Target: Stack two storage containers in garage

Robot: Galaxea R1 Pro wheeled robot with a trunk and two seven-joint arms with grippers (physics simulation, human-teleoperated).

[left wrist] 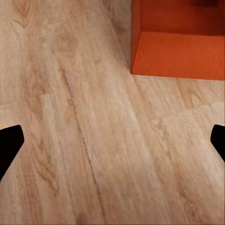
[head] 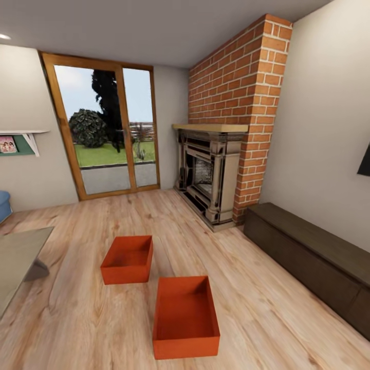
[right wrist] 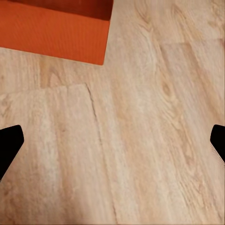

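Note:
Two red-orange open-top storage containers sit empty on the light wood-plank flooring of the living room. The nearer container lies close in front of me; the farther one is a little beyond it to the left. A corner of a container shows in the left wrist view, ahead of my left gripper, whose dark fingertips stand wide apart over bare planks. In the right wrist view a container corner lies ahead of my right gripper, which is open too, with nothing between its fingers.
A brick fireplace stands ahead on the right. A long dark brown chest runs along the right wall. A grey-beige coffee table is at the left, with a blue sofa edge behind it. Glass patio doors are at the back.

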